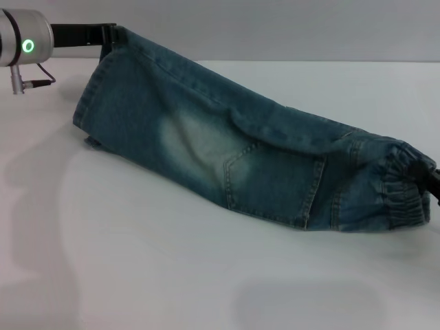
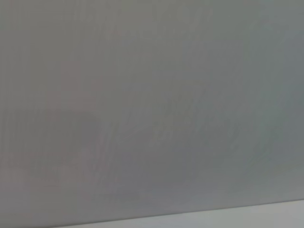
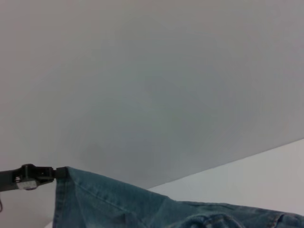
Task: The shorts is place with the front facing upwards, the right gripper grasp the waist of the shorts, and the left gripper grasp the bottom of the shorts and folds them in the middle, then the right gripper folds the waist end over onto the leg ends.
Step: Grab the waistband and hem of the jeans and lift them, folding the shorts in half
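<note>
At the far left of the head view the left gripper (image 1: 110, 34) reaches in from its white arm with the green light, its black fingers pinched on the top corner of the bottom (image 1: 93, 103) of the shorts (image 1: 227, 151), holding that hemmed end lifted so the denim hangs down from it to the white table (image 1: 137, 275). From there the shorts slope down to the right across the table, already doubled lengthwise, with the pale faded thigh patch and a pocket showing on the upper layer. At the right edge the waist (image 1: 405, 189), its gathered elastic bunched, is held up off the table, and the right gripper (image 1: 432, 180) shows only as dark finger tips against that band; they appear closed on it, though most of the claw is out of view. The right wrist view shows the left gripper (image 3: 59, 172) from afar, clamped on the raised leg corner. The left wrist view shows only blank grey. Judging by this, the lengthwise fold in the middle is made but not yet laid flat; carrying the waist over onto the leg ends is still to do.
</note>
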`<state>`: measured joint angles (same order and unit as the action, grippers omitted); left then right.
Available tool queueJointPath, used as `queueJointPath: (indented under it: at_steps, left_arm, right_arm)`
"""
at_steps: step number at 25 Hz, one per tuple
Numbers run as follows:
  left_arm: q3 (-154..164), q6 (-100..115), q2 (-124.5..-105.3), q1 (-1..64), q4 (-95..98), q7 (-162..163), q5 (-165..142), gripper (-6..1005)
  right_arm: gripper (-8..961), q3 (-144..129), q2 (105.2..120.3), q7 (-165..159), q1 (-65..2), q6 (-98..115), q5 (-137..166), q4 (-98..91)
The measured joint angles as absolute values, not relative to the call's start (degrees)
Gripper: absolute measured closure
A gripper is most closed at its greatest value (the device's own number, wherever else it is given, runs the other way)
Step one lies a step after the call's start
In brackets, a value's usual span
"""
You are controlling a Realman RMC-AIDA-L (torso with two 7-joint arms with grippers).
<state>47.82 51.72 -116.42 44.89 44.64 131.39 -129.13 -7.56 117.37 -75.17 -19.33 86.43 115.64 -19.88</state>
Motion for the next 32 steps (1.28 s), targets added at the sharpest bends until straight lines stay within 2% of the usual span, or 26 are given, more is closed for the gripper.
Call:
queueJointPath:
  at_steps: [7,32]
  left_arm:
    - [49.37,48.72,-117.5,45.04,44.63,130.64,-129.57,938]
    - [52.19,43.37,-117.78,46.74,41.12,129.3,-128.93,932]
  right_arm:
    - [951,-7.54,118.12,-73.66,-20.19,83.41,114.29,-19.72]
    - [950,-7.39,118.54,-65.43,-20.57,79.27,108.42,-13.47]
